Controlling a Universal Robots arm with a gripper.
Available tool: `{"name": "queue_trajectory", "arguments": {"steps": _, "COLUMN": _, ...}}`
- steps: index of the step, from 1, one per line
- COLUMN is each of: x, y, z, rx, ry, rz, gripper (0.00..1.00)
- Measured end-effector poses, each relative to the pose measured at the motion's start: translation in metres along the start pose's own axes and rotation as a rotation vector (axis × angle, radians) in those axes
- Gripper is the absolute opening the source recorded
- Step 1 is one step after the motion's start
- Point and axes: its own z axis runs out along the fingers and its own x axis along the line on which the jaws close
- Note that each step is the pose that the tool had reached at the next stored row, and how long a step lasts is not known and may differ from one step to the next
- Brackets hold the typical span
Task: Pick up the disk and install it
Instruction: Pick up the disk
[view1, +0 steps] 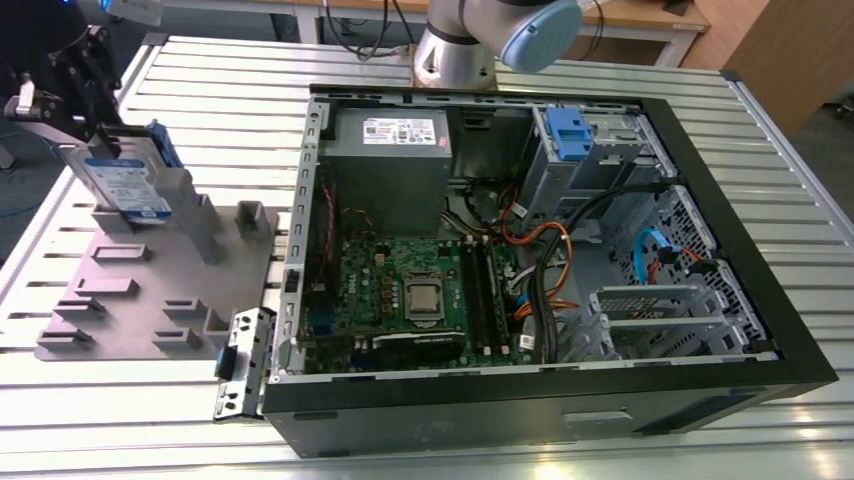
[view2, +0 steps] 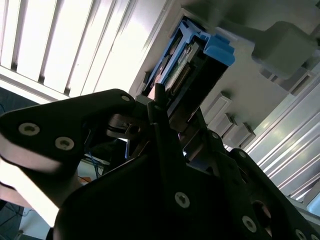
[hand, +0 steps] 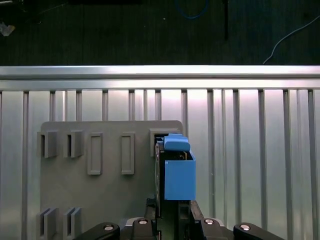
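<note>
The disk (view1: 127, 180) is standing on edge in a slot at the far corner of a grey holder plate (view1: 147, 290), which is lying on the slatted metal counter (view1: 134, 430) at the exterior view's left, beside the open computer case (view1: 534, 405). The gripper (view1: 96, 132) is sitting at the disk's upper end. In both wrist views its black fingers (hand: 152, 222) are pressing against either face of the disk (hand: 179, 175), closing on it while its lower edge is resting in the slot. The blue carrier frame (view2: 217, 47) is wrapping the disk's edges. The case is lying on its side with its panel off. It is holding a grey power supply box (view1: 394, 135) at the far end, a green circuit board (view1: 400, 290) on its floor, a drive cage with a blue latch (view1: 567, 135), and a bundle of loose cables (view1: 547, 245).
</note>
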Motion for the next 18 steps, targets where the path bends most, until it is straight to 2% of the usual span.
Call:
{"name": "queue_trajectory", "arguments": {"steps": 2, "x": -0.0001, "y": 0.0, "z": -0.0024, "rx": 0.0, "ry": 0.0, "rz": 0.0, "gripper": 0.35}}
{"name": "queue_trajectory", "arguments": {"steps": 18, "x": -0.0001, "y": 0.0001, "z": -0.0047, "rx": -0.0004, "ry": 0.0003, "rz": 0.0, "gripper": 0.35}}
